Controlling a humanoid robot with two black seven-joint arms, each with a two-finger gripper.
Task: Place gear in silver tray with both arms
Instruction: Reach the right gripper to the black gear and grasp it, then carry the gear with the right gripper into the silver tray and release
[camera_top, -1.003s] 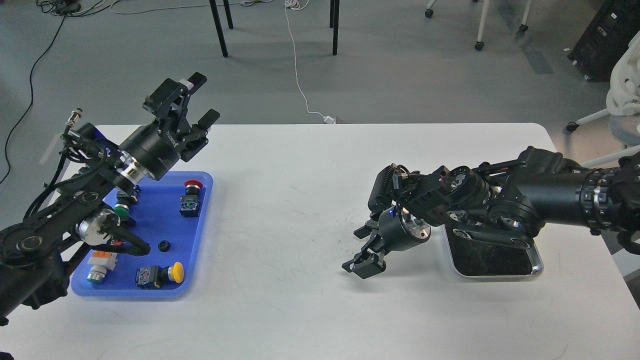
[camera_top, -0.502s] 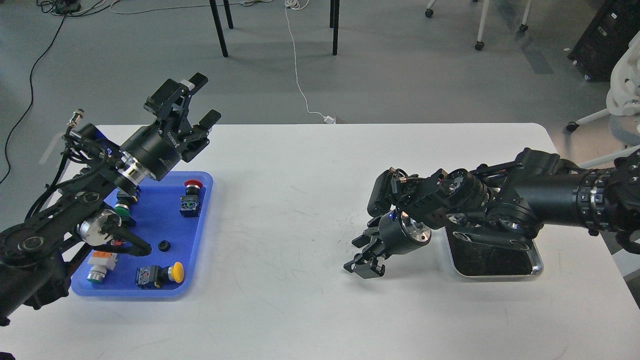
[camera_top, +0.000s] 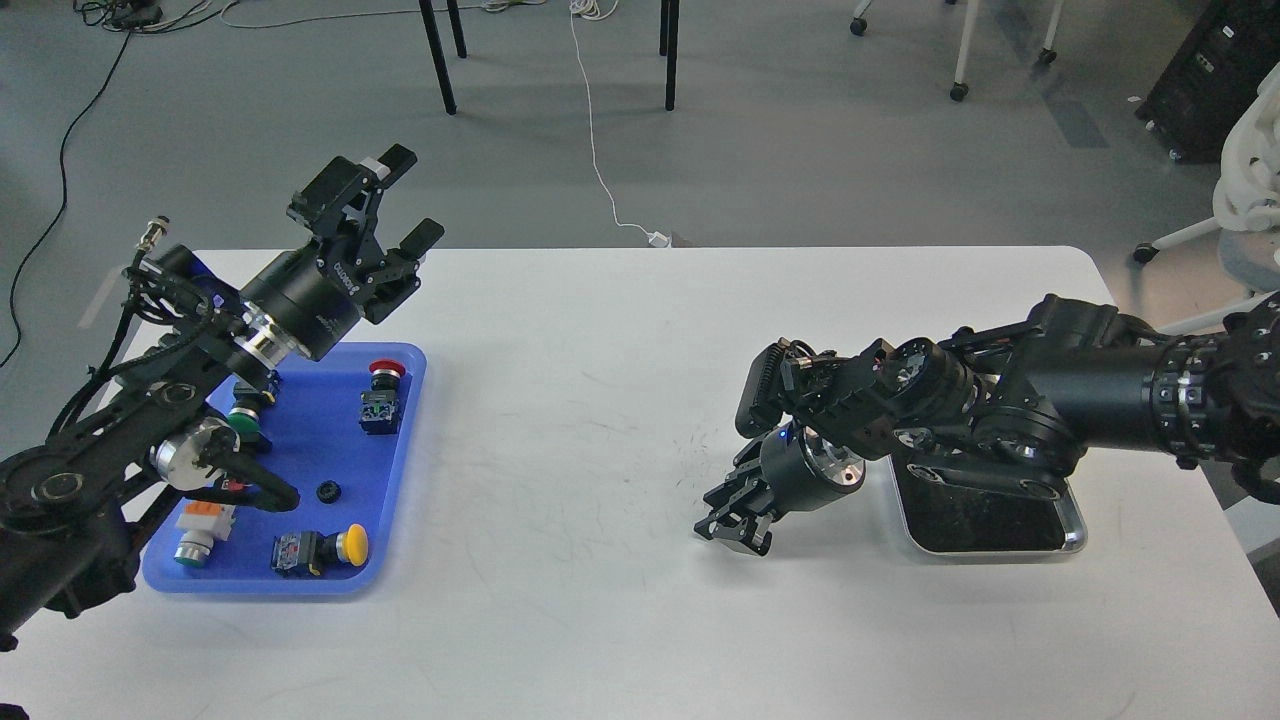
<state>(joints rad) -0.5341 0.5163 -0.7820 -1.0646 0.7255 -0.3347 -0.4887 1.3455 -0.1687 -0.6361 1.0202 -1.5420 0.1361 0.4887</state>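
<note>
A small black gear (camera_top: 328, 491) lies on the floor of the blue plastic tray (camera_top: 405, 470) at the table's left. My left gripper (camera_top: 405, 198) is open and empty, raised above that tray's far edge and pointing up and away, well apart from the gear. The silver tray (camera_top: 1070, 535) sits at the right, its far part hidden by my right arm. My right gripper (camera_top: 732, 520) hangs low over the table just left of the silver tray, pointing down and left, its fingers apart and empty.
The blue tray also holds several push-button switches: red (camera_top: 385, 372), green (camera_top: 243, 420), yellow (camera_top: 350, 545) and a white-orange one (camera_top: 200, 525). My left arm's elbow lies over the blue tray's left side. Chair and table legs stand on the floor beyond the table.
My right gripper has turned at the wrist and dipped slightly toward the table. The left arm has barely moved.
</note>
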